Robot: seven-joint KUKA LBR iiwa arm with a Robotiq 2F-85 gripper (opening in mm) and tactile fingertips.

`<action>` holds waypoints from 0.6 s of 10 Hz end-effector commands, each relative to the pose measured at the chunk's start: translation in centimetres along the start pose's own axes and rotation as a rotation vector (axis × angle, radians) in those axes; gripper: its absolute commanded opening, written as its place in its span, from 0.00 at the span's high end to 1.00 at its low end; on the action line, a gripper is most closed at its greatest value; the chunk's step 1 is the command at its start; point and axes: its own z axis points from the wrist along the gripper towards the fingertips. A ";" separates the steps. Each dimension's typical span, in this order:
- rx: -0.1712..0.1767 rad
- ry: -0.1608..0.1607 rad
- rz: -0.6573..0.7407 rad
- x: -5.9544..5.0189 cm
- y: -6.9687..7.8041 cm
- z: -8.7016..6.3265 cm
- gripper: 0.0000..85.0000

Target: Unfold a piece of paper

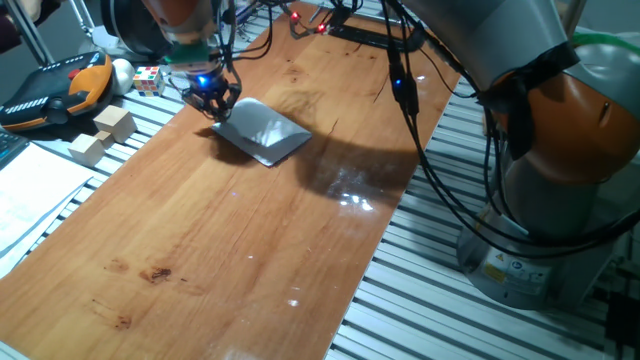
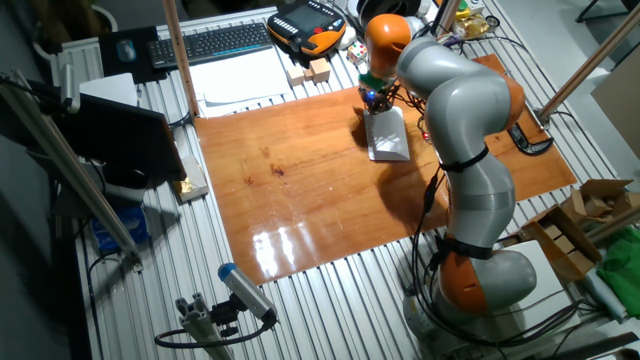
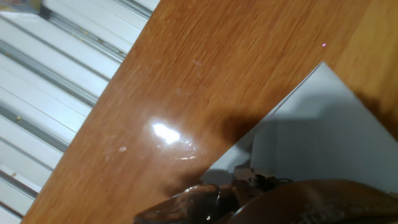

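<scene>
The piece of paper [image 1: 264, 131] is a plain white folded sheet lying on the wooden table top [image 1: 220, 230], at its far side. It also shows in the other fixed view [image 2: 388, 136] and in the hand view [image 3: 323, 137]. My gripper [image 1: 213, 110] stands at the sheet's left corner, fingers pointing down and drawn together on the paper's edge. In the hand view one dark finger [image 3: 205, 200] sits at the bottom, and the paper's edge runs into it. A shadow lies under that corner. The gripper is also seen in the other fixed view [image 2: 374, 101].
Three tan wooden blocks [image 1: 103, 133] and a colour cube [image 1: 148, 79] lie on the slatted bench left of the board. An orange and black teach pendant [image 1: 55, 88] lies beside them. Printed sheets [image 1: 30, 190] lie at the left. Black cables [image 1: 400, 90] hang over the board's right side.
</scene>
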 end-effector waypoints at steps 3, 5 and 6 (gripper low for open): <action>0.002 0.000 -0.013 -0.3 -1.0 -1.0 0.98; -0.002 0.012 0.015 -0.8 -1.7 -1.8 0.98; 0.000 0.011 0.029 -1.0 -2.1 -1.9 0.98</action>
